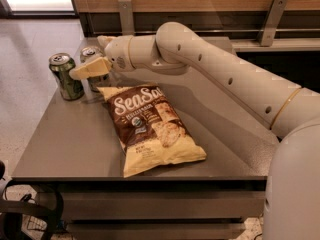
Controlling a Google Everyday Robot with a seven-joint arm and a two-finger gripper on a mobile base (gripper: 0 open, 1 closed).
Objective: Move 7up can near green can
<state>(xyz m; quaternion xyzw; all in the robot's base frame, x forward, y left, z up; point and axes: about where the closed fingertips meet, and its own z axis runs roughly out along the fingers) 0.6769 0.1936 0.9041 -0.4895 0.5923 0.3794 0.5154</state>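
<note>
The green can point(65, 76) stands upright at the back left of the grey table point(75, 144). Just to its right stands the 7up can point(91, 52), of which only the silver top and a little of the side show; the rest is hidden behind my gripper. My gripper point(91, 68) is at the 7up can, level with its middle, and the arm reaches in from the right. The two cans are close together with a narrow gap between them.
A brown and yellow SeaSalt chip bag point(150, 129) lies flat in the middle of the table, in front of the cans. A wooden wall with metal brackets point(272, 19) runs behind the table. The table's left edge lies just beyond the green can.
</note>
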